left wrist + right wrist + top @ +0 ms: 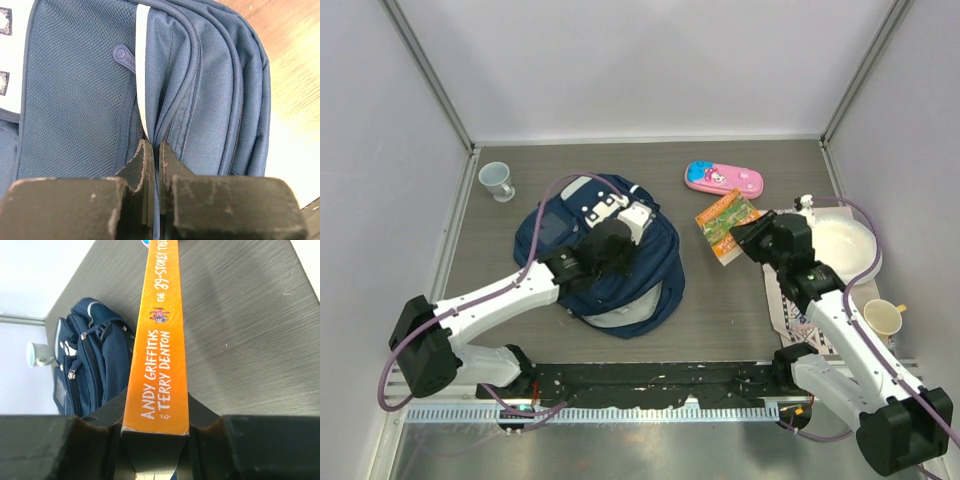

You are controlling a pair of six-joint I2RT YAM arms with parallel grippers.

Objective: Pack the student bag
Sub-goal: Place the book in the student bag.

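Table (740, 310): dark grey, boxed in by pale panels (a small booth).
Student bag (655, 270): navy, lying flat left of centre in the top view, pockets facing up.
Left tool (152, 148): fingers pressed together, pinching the bag's fabric at its white stripe.
Right tool (156, 407): partly open, clamped across the spine of an orange book (160, 330), right of centre.
Pencil case (724, 179): pink, upper right, just above the book.

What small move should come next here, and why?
Probably lift the left tool slightly to pull the student bag open. It is shut on a fold of the bag's fabric by the white stripe, the right tool grips the orange book, and the mouth is only partly open yet.
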